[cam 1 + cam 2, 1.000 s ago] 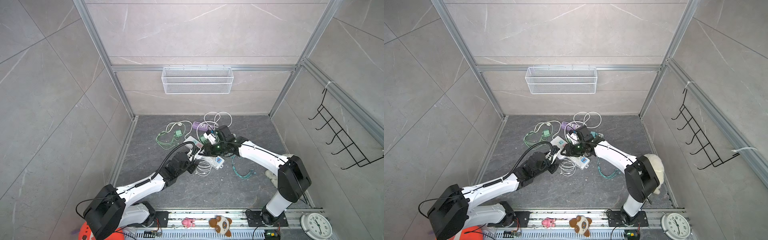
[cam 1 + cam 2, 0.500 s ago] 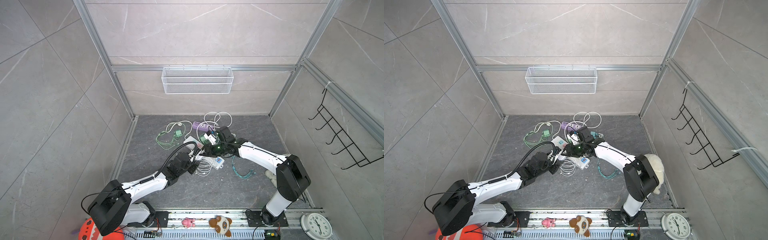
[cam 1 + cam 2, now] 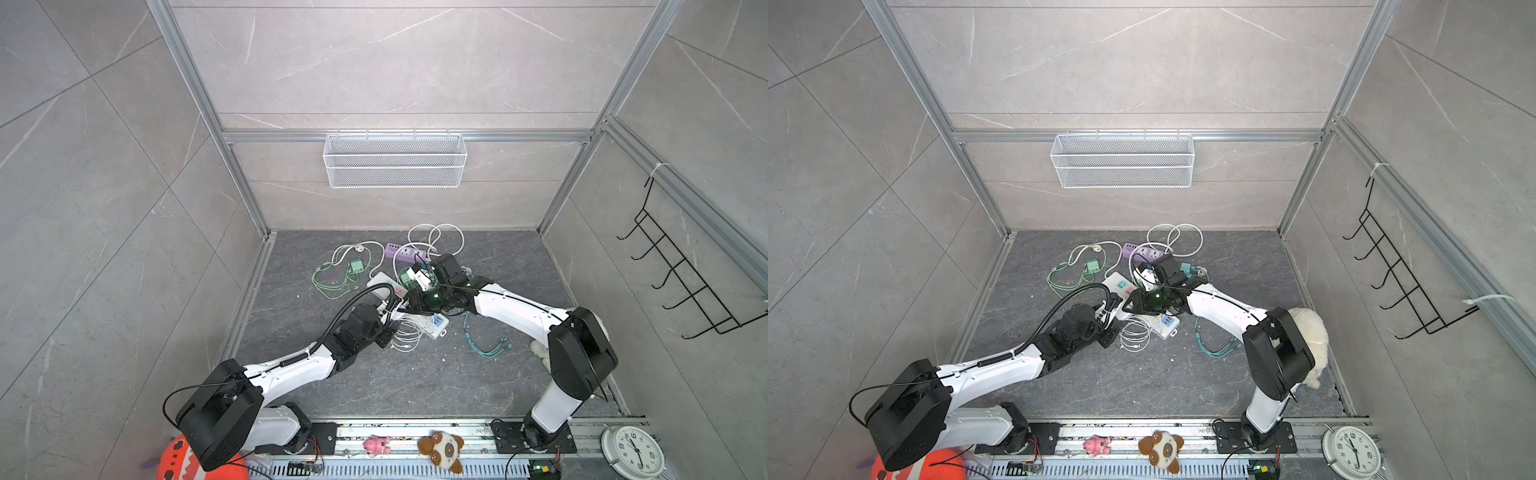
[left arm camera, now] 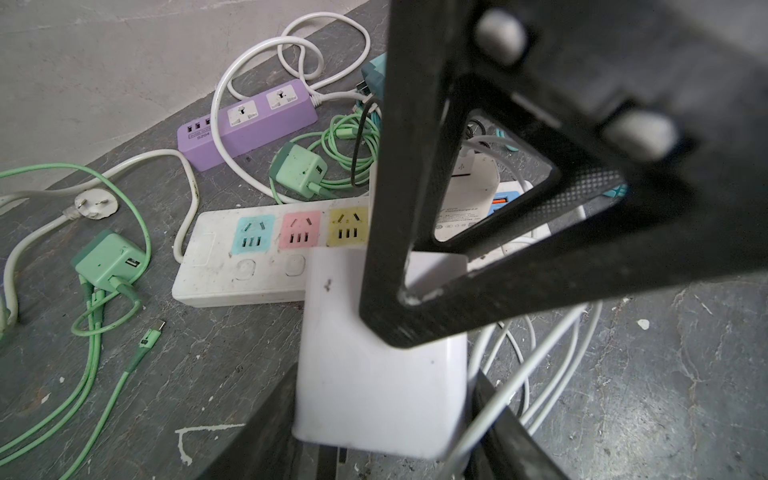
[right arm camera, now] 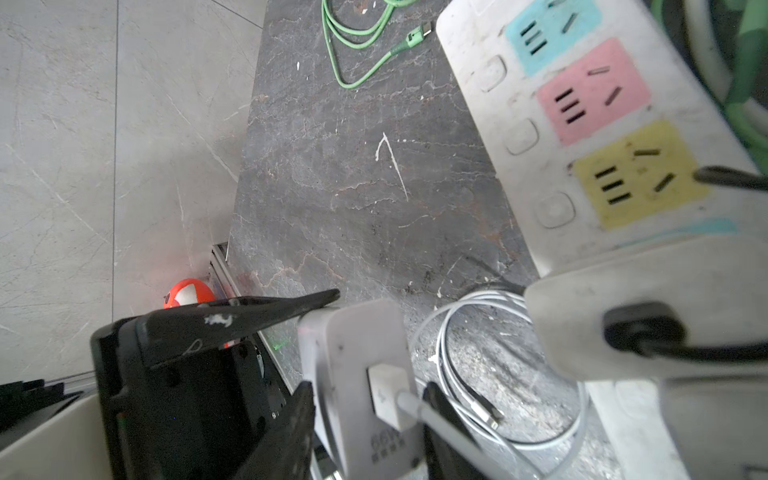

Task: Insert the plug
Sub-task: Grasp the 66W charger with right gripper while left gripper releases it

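Observation:
The plug is a white charger block [image 4: 374,365] with a white USB cable [image 5: 419,411] in its end. My left gripper [image 4: 380,415] is shut on it, one dark finger on each side. My right gripper [image 5: 370,399] grips the cable end of the same block, and one of its black fingers [image 4: 386,208] lies across the block's top. In both top views the two grippers meet [image 3: 395,311] [image 3: 1119,309] just in front of the white power strip [image 4: 249,257] [image 5: 498,104], whose blue, pink and yellow sockets are free. The block's prongs are hidden.
Another white charger [image 5: 623,311] with a black cable sits at the strip's end. A purple strip [image 4: 245,120], green chargers [image 4: 110,259] [image 4: 299,168], a coiled white cable [image 5: 498,374] and teal cables [image 3: 486,345] lie around.
Both grippers stay together at the charger by the power strip. Both arms' elbows have shifted a little; nothing else visibly moves.

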